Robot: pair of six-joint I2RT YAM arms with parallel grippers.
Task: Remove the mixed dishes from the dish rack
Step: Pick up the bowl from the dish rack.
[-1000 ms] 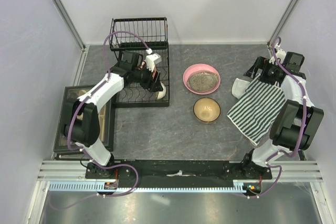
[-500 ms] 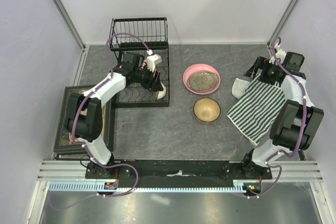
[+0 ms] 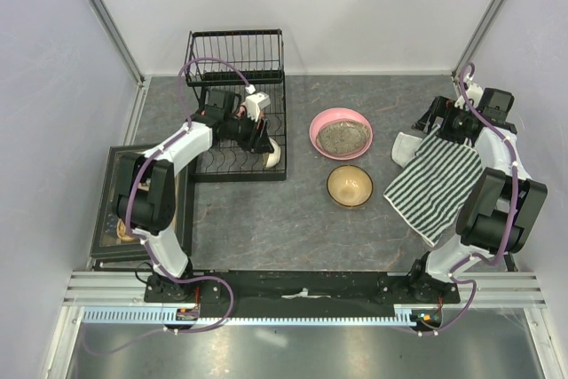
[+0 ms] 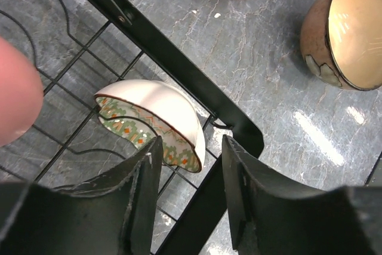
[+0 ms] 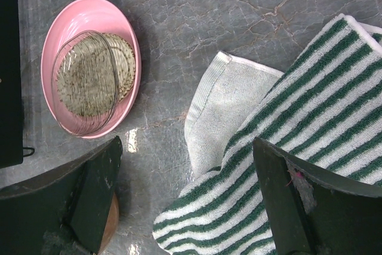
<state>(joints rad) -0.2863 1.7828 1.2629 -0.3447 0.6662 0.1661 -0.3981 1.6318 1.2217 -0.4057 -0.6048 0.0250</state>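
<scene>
Inside the dish rack (image 3: 232, 45), at its near right corner, the left gripper (image 4: 190, 147) hung low over the small white patterned bowl (image 4: 156, 104). Jaws stood part-way apart, straddling the bowl's rim: one finger on the patterned inner side, the other outside the wall and not touching it. No clamp seen, so the bowl was not lifted. It lay tipped on its side on the slotted base, just beside the rack's edge bar.

Left of those jaws was a pink blur (image 4: 15, 91) at the frame edge, too blurred to name; maybe a mug, could not tell. No mugs made out otherwise, since the left arm (image 3: 182, 144) covered that part of the rack from above.

Right of the left jaws, off the rack, the pink dish (image 3: 340, 132) and the tan-brown bowl (image 3: 350, 185) both sat upright on the tabletop (image 3: 266, 219), apart from each other. Judged as unloaded.

Further right, the right gripper (image 5: 186, 147) hovered over the striped cloth (image 5: 298, 123), jaws wide, holding nothing. The pink dish was off to their left and the cloth's pale folded end lay directly beneath them.

Progress, as judged: two dishes out, the white bowl next, roughly mid-task. Whether any mugs were left in the rack was unconfirmed.
</scene>
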